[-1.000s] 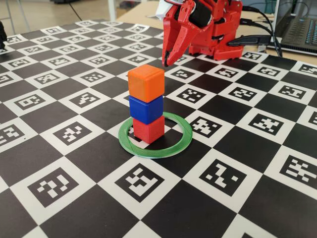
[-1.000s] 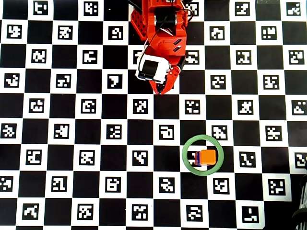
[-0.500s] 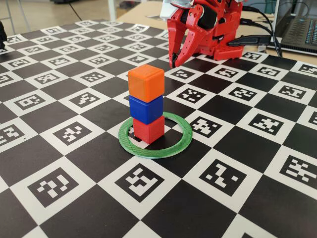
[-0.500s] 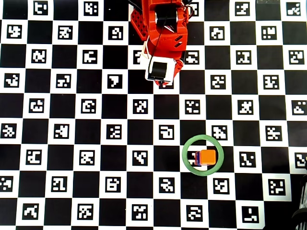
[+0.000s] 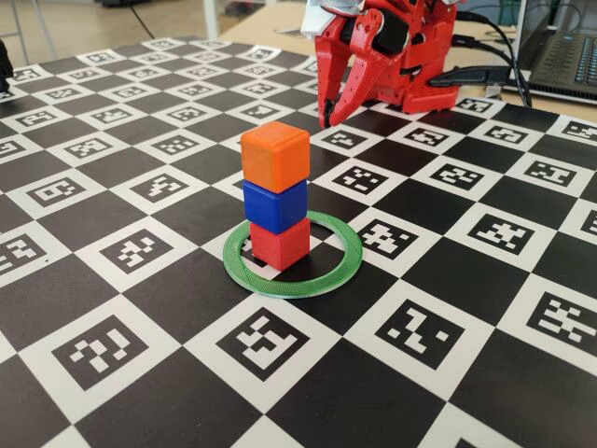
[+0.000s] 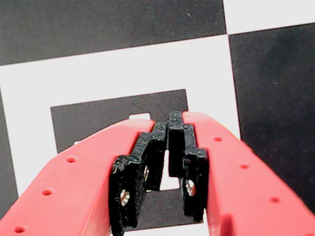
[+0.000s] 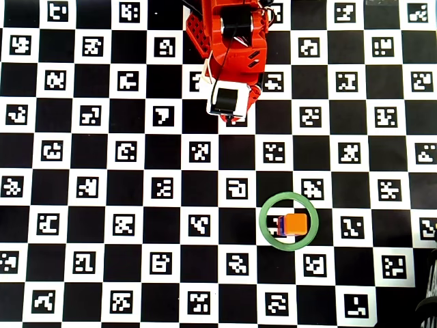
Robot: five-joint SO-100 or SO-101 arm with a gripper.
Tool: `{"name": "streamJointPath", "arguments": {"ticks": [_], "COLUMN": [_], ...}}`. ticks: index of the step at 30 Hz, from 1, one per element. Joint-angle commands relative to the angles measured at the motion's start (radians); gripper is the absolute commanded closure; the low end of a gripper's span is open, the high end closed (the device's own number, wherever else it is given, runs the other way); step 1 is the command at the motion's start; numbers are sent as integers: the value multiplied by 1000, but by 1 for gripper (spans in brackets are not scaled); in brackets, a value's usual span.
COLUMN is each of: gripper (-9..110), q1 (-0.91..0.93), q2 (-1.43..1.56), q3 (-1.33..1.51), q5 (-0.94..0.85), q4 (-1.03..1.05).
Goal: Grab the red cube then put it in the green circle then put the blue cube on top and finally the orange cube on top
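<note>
The red cube [image 5: 280, 245] stood inside the green circle [image 5: 328, 278], a thin ridged ring, with the blue cube [image 5: 275, 204] on it and the orange cube [image 5: 274, 154] on top. All three had rounded edges. The stack stood on a checkerboard mat [image 5: 168, 373] with printed markers, and open squares lay all around it. The gripper [image 6: 170, 129] was far behind near the arm's base, its red fingers [image 6: 236, 172] closed together and holding nothing. Cables [image 5: 485, 75] lay at the mat's far edge.
</note>
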Motion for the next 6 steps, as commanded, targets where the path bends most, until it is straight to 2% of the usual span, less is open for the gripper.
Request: {"name": "streamJointPath", "arguments": {"ticks": [1,6], "gripper": [107,107], "q1": [8,8], "q2": [49,49], "q3": [43,43], "q5": [-5,-6], "q4": [95,95]}}
